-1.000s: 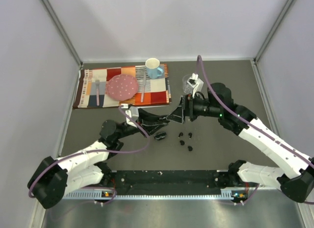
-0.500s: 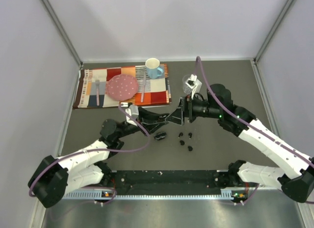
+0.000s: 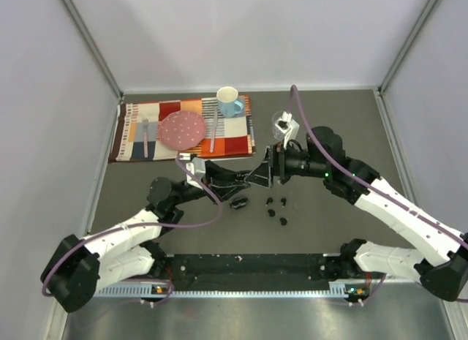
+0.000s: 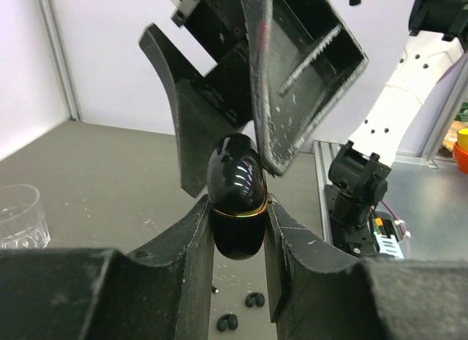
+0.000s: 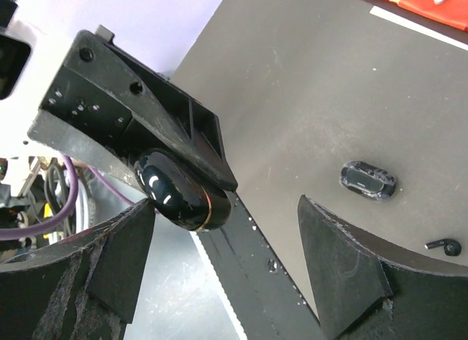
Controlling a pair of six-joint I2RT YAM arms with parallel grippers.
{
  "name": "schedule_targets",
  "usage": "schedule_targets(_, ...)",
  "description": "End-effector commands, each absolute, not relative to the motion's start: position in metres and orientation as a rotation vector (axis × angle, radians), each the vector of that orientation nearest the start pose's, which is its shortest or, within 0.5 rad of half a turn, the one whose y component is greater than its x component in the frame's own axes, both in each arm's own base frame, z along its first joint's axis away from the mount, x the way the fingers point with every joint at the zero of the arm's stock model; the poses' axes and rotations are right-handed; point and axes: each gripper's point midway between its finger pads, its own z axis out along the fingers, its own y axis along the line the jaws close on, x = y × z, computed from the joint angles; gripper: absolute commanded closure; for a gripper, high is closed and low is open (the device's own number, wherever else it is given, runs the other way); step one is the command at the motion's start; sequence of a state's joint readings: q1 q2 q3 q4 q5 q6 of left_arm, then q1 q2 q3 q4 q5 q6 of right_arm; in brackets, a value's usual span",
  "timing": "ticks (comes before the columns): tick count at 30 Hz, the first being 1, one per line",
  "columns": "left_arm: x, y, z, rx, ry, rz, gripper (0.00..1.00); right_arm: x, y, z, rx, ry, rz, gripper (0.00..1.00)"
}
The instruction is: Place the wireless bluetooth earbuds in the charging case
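Four tiny glossy black earbuds (image 3: 283, 222) lay loose on the table (image 3: 329, 121), at 5 o'clock of the left gripper (image 4: 237, 216), which pinched one closed, gold-seamed charging case (image 4: 235, 183). We saw the right gripper (image 5: 225, 208) spread wide around it, contact unclear. One second case (image 3: 238, 203), too small to make out, lay at 6 o'clock.

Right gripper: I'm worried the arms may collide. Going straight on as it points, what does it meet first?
Probably the glossy black charging case held by the left gripper, just ahead of the right gripper's open jaws; depth is hard to judge.
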State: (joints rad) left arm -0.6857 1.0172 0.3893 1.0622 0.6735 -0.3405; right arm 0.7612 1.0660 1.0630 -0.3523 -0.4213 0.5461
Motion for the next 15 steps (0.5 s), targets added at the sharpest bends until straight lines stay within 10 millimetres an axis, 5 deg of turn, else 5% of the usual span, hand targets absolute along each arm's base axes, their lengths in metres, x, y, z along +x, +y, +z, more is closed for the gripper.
schedule_targets(1,0.137,-0.290,0.309,0.982,0.912,-1.280,1.00,0.200,0.303,0.326,-0.455,1.956,1.226,0.21)
schedule_targets(9,0.147,-0.285,0.297,0.971,0.964,-1.182,1.00,0.196,0.313,0.331,-0.457,1.957,1.323,0.18)
schedule_targets(15,0.171,-0.276,0.285,0.874,1.044,-1.056,1.00,0.202,0.294,0.350,-0.341,1.893,1.293,0.07)
